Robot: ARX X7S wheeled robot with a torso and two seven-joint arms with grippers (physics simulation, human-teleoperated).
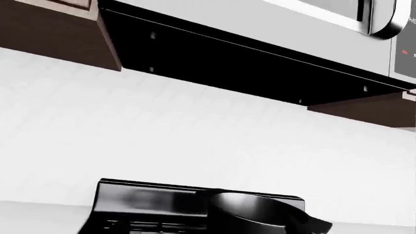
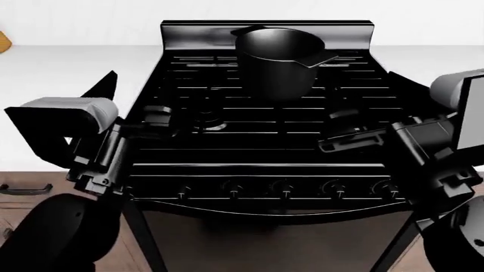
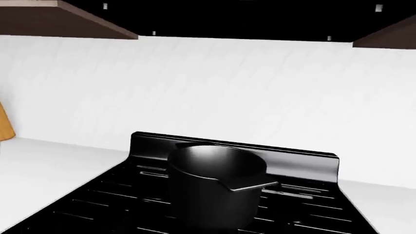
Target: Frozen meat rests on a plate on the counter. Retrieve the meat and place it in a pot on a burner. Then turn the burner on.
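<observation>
The black pot [image 2: 277, 59] stands empty on the back middle burner of the black stove; it also shows in the right wrist view [image 3: 217, 187] and at the edge of the left wrist view [image 1: 260, 214]. The meat and the plate are out of view. The white counter [image 2: 68, 68] flanks the stove on both sides. My left gripper [image 2: 161, 122] hovers over the stove's front left grates, its jaws apart and empty. My right gripper [image 2: 338, 131] hovers over the front right grates, its jaws apart and empty. Both are in front of the pot and apart from it.
A row of burner knobs [image 2: 284, 188] runs along the stove's front panel. A microwave [image 1: 325, 14] and dark hood hang above the stove. An orange object [image 2: 3, 41] sits at the far left on the counter. Brown cabinets [image 2: 22, 192] are below.
</observation>
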